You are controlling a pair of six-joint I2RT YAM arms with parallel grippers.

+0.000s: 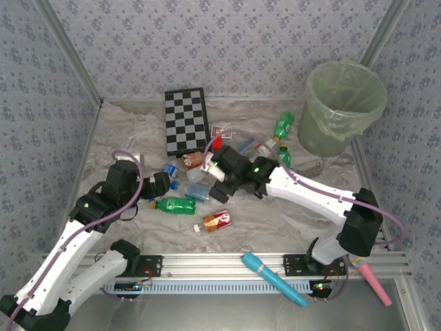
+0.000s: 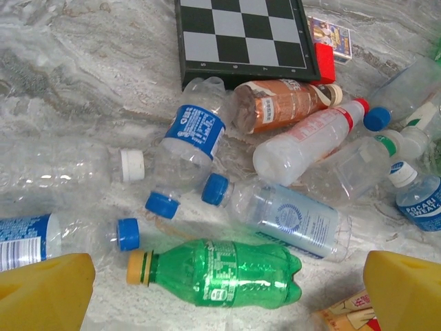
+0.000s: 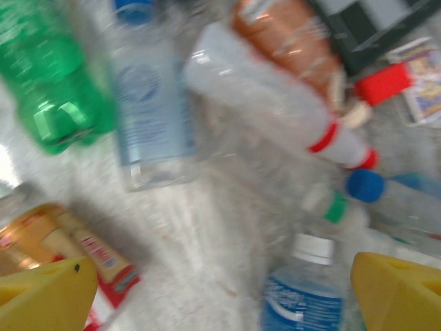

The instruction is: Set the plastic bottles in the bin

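Several plastic bottles lie in a heap mid-table. A green soda bottle [image 1: 178,205] with a yellow cap lies on its side. My left gripper [image 1: 162,185] hovers over it, open, the green bottle [image 2: 220,272] lying between its yellow fingers [image 2: 45,293]. My right gripper [image 1: 215,169] hangs open above the heap's right side. Its blurred view shows a blue-labelled, white-capped bottle [image 3: 303,289] close to its right finger [image 3: 400,289]. A brownish-orange bottle [image 2: 282,103] lies by the board. The bin [image 1: 342,107], lined with a pale green bag, stands at the far right corner.
A folded checkerboard [image 1: 186,121] lies at the back, with a red block [image 1: 216,143] and a small card box [image 1: 222,131] beside it. Two green bottles [image 1: 284,125] lie near the bin. A blue stick [image 1: 273,278] and a pink stick [image 1: 373,281] rest on the front rail.
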